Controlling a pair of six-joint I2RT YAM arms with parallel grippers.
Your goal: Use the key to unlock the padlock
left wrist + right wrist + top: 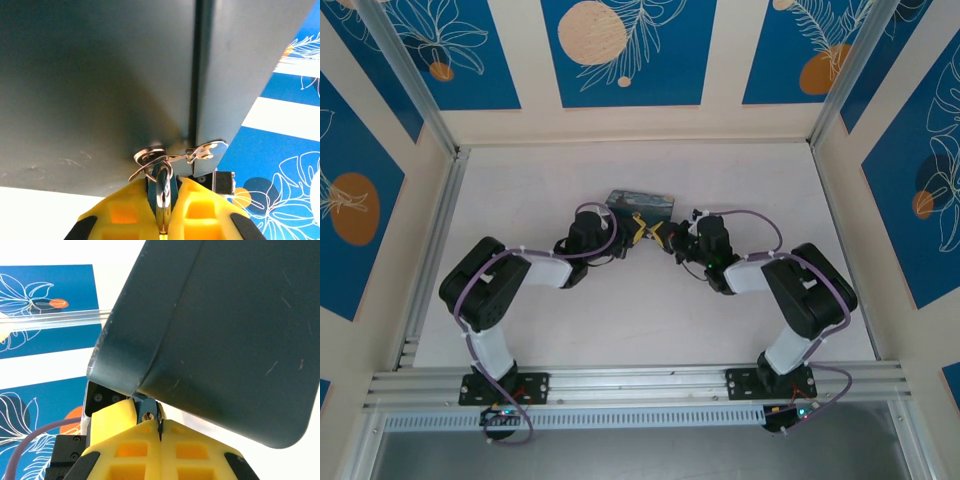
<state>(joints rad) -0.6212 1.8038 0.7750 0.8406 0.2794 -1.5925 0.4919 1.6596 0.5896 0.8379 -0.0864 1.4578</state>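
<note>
Left tool clamps the padlock; right tool pinches the key, just beside the padlock.

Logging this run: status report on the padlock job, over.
Left gripper shut on padlock at hasp of tin. Right gripper shut on key, tip beside keyhole, apparently not in. That tin close over both.

Bright even light, backlit close-ups
</note>
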